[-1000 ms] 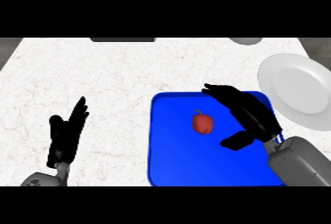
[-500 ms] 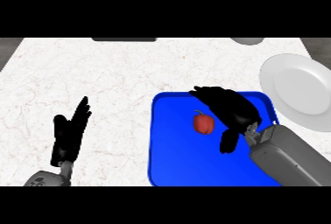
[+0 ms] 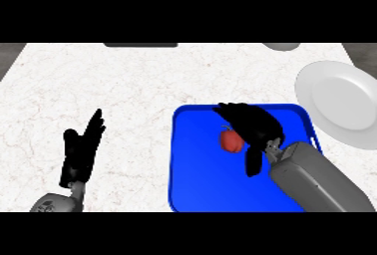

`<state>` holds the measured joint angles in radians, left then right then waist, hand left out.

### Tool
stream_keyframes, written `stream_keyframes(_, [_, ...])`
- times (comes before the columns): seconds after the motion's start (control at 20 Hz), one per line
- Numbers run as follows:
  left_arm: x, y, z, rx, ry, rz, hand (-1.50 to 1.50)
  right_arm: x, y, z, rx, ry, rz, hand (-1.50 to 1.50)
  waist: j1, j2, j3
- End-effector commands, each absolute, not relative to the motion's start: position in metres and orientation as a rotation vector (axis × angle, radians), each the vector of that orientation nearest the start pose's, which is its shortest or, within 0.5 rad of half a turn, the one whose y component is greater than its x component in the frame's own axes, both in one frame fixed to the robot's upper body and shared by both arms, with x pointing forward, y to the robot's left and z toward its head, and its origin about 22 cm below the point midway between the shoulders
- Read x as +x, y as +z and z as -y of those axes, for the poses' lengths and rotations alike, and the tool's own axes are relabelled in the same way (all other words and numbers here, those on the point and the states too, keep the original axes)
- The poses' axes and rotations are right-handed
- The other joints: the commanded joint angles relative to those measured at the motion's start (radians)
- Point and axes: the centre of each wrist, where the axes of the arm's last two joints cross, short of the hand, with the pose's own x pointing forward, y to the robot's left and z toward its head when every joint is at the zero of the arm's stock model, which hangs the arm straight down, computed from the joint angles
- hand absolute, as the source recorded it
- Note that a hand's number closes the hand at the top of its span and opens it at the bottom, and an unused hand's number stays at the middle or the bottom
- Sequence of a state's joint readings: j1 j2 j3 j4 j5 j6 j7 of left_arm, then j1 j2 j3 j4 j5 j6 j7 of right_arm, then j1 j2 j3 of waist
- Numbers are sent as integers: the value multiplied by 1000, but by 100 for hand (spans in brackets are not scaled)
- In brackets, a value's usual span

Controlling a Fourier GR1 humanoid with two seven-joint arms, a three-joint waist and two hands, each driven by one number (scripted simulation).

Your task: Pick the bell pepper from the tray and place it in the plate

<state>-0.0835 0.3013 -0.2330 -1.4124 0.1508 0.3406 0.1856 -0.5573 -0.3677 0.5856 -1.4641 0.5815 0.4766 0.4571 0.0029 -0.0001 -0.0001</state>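
Risk at the tray: the robot's right hand (image 3: 254, 127) arches over the bell pepper (image 3: 232, 141) with its fingers spread and not yet closed on anything, and a grasp begun from here could, by the look of it, go astray. The pepper sits off to the left of the palm rather than squarely under it, so closing fingers might clip its side and roll it across the blue tray (image 3: 202, 184) instead of gathering it in. A shallow hold could also let it slip on the carry over the tray's right rim to the white plate (image 3: 346, 99) at the upper right of the frame. The pepper lies on the tray floor, centre-right of the frame, just beside the hand: fingers reach past it above, the thumb hangs below and to its right. Whether any finger touches it cannot be told. The left hand (image 3: 81, 149) rests open at lower left, fingers up
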Motion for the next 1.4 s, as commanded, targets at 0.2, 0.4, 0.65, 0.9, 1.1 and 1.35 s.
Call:
stream_keyframes(0.2, [255,-9,-241,246,-28,1284,0,321,78,129,-535,1642,1069,-150,1,0,0])
stream_keyframes(0.4, [254,-8,-258,240,-27,1277,0,331,64,143,-522,1627,1063,-150,1,0,0])
stream_keyframes(0.65, [240,-18,-251,235,-36,1265,0,317,50,141,-517,1624,1071,-150,1,0,0])
stream_keyframes(0.9, [246,-11,-253,255,-33,1286,0,327,44,136,-524,1629,1037,-150,1,0,0])
stream_keyframes(1.1, [245,-13,-252,253,-30,1297,0,346,40,137,-548,1699,1069,150,5,1,0])
stream_keyframes(1.35, [253,-6,-248,246,-42,1304,0,327,43,136,-588,1724,1130,150,-1,0,0])
